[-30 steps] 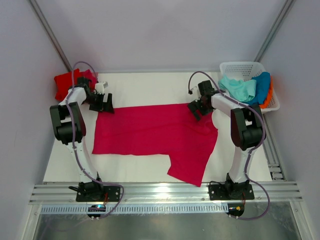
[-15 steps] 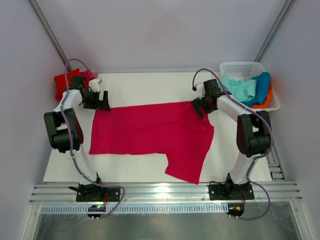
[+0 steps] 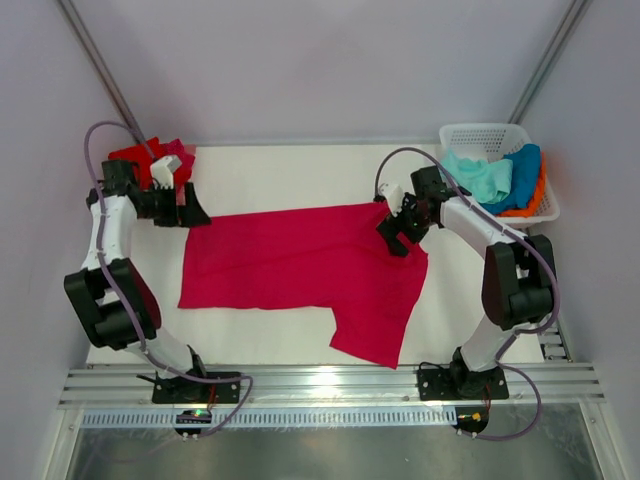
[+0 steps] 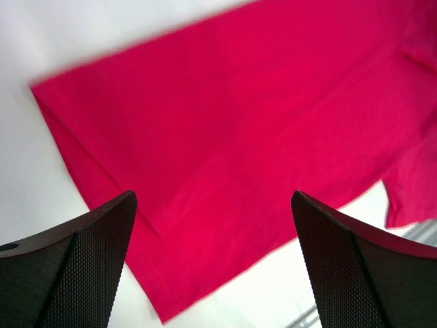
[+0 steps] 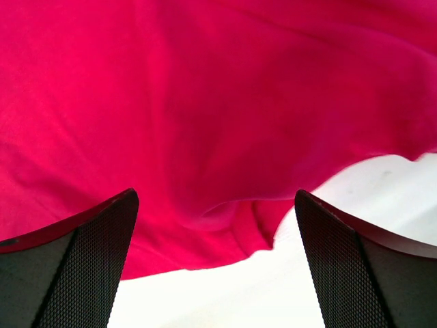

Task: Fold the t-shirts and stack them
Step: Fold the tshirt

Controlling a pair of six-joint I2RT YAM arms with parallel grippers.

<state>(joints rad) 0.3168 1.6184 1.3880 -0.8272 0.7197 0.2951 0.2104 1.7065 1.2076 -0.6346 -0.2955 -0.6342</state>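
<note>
Over the counter (image 3: 290, 175), top view: the crimson t-shirt (image 3: 300, 265) lies flat mid-counter, long axis left to right, with a flap reaching toward the near edge at right. The left gripper (image 3: 188, 212) sits at its far-left corner and the right gripper (image 3: 397, 232) at its far-right corner, each arm nearest its own end. Left wrist view: jaws apart, nothing between, cloth below and ahead. Right wrist view: jaws apart, empty, shirt edge directly beneath. Likely next: lift away from both far corners.

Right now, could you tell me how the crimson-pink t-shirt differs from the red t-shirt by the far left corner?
The crimson-pink t-shirt lies spread flat, while the red t-shirt is a compact bundle. The crimson-pink t-shirt spans far more area than the red t-shirt. Both are plain cloth.
</note>
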